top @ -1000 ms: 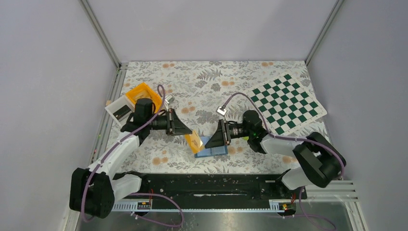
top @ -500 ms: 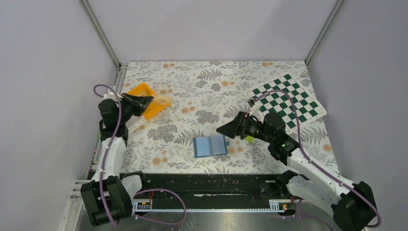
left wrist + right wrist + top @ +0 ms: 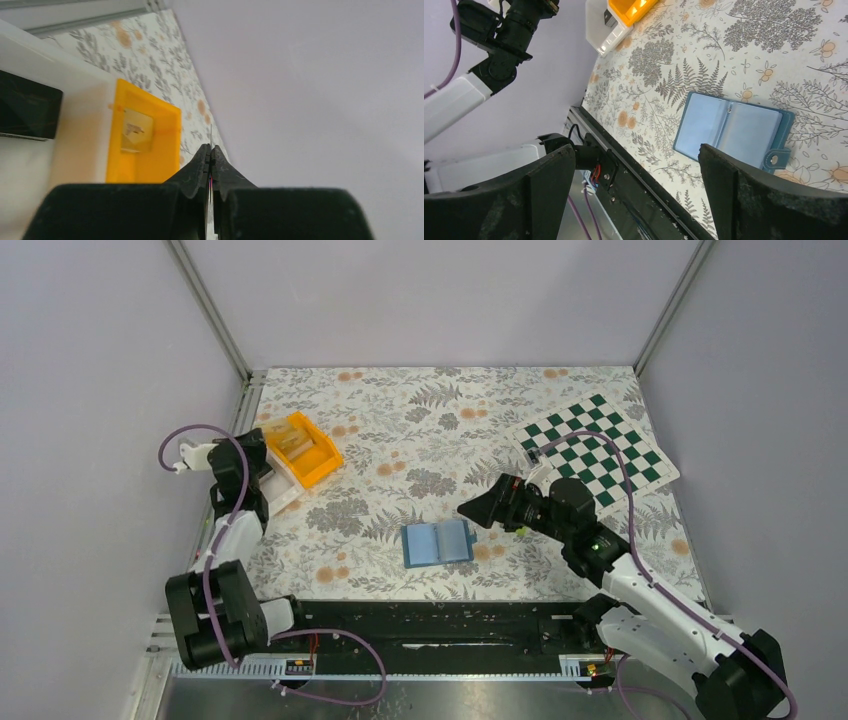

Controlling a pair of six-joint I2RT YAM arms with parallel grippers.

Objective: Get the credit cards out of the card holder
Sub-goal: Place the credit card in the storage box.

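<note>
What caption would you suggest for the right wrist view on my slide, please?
The open right gripper frames the blue card holder lying open on the floral table, with the orange bin beyond.

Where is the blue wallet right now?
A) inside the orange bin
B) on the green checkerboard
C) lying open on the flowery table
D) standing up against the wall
C: the wallet lies flat and spread open on the flowery table, with its inside facing up.
</note>
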